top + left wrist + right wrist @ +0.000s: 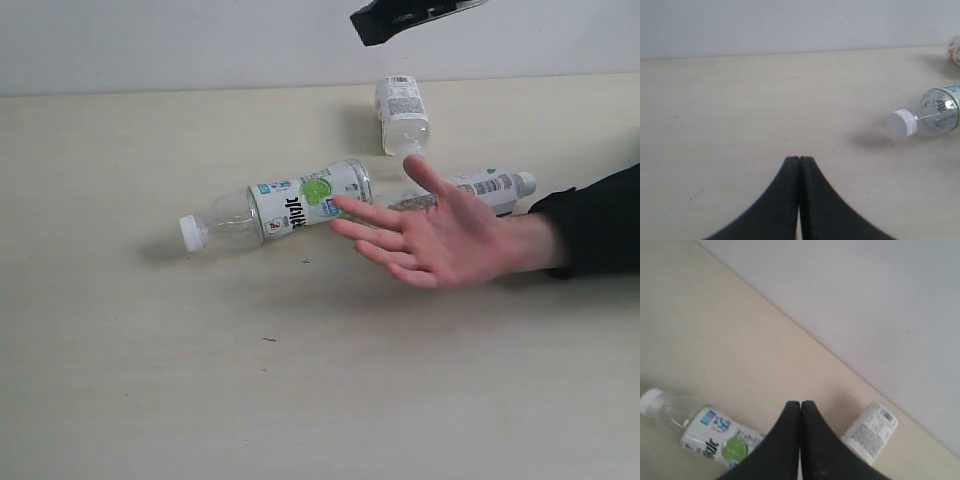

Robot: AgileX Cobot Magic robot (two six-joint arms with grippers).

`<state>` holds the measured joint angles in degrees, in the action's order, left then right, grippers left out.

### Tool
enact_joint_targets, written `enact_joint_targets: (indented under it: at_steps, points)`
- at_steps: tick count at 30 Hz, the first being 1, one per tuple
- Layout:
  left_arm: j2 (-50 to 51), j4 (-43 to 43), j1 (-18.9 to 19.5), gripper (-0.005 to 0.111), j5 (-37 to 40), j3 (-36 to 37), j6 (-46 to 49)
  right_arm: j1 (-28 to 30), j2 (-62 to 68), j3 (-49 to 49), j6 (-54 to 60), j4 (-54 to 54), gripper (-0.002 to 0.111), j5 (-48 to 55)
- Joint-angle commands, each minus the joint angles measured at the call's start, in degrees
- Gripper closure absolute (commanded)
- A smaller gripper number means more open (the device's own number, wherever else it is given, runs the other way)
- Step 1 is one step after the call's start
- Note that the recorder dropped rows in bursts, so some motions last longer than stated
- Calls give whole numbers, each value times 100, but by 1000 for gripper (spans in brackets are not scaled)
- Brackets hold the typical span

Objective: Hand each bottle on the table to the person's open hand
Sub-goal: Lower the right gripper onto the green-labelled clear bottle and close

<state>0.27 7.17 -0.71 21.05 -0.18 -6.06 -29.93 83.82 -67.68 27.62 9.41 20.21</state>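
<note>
Looking down the right wrist camera, I see my right claw (800,405) clenched, tips pressed together with nothing between them, hanging in the air above the desk (150,380). My left claw (799,162) is clenched and empty too, low over bare desk, well apart from the bottles. The green bottle (290,205) lies on its side mid-desk, white cap toward the left. The person's hand (440,235) reaches in from the right, open, palm up, empty. Its fingertips sit just beside that bottle's base, and I cannot tell if they touch. A second bottle (490,186), white-labelled with its white cap pointing right, lies partly hidden behind the hand. A third bottle (402,115) lies farther back, near the desk's far edge, below my right claw in the exterior view.
</note>
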Motion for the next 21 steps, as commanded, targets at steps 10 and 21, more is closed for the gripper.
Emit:
enact_joint_targets:
  at_steps: [10,21]
  points:
    - [-27,5,11,104,-22,18,-23,-261,2411,-2800,380,-2826,108,4953]
    - [-27,5,11,104,-22,18,-23,-1189,3003,-2800,1760,-2842,53,3559]
